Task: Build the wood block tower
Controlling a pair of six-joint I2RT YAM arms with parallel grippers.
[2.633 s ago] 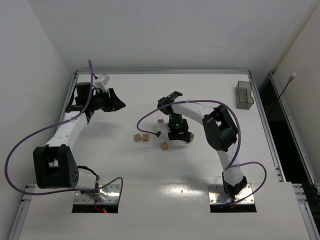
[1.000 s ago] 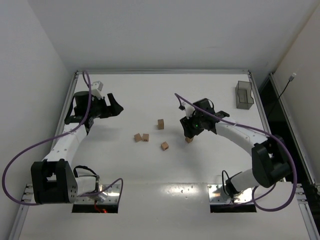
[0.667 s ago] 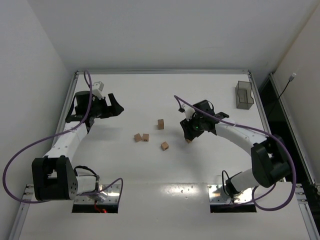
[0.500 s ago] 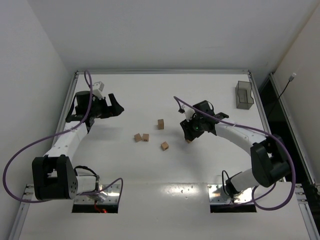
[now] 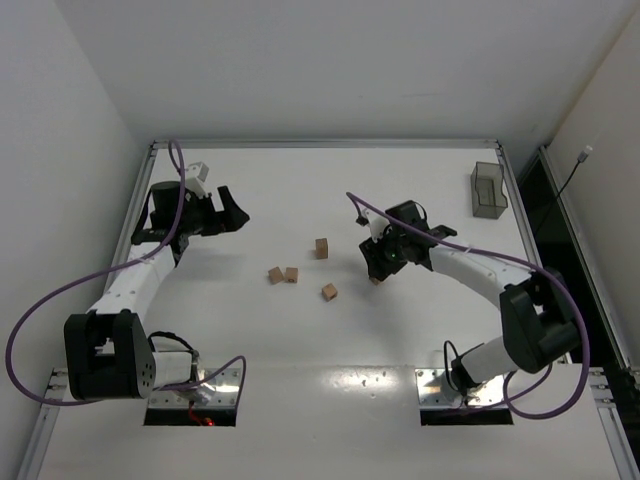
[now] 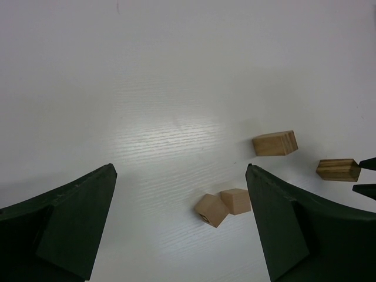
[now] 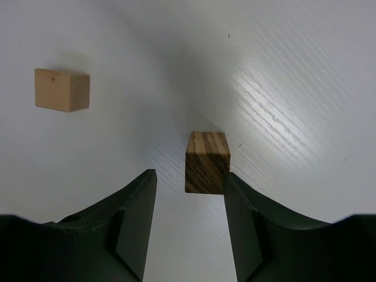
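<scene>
Overhead view: a white table [image 5: 300, 345] w/ two robot arms bolted at its near edge. I count five wood blocks [image 5: 329, 291], small and tan, all lying on the table in one layer near the middle, none stacked.

The left gripper [image 5: 234, 206] hovers over the far-left part of the table, well apart from the blocks. In its wrist cam the two dark fingers [image 6: 64, 226] stand wide apart w/ nothing held betw them. Ahead of them that cam shows a touching pair [image 6: 223, 205] of cubes, a lone brick [image 6: 275, 143] farther on, and an edge block [image 6: 338, 170] at the right border of the view.

The right gripper [image 5: 376, 272] is low over the table, right of centre, straddling the straddled block [image 7: 207, 163]. Its wrist cam shows the jaws roughly half open. The block, striped end grain facing the cam, sits hard by the finger on the right side of that view. I can't tell if they actually touch. A clear gap separates it from the other finger, so it's not clamped. A side block [image 7: 61, 90] lies apart at the upper left of that cam.

A grey plastic bin [image 5: 488, 190] stands at the far-right corner, well apart from everything else
</scene>
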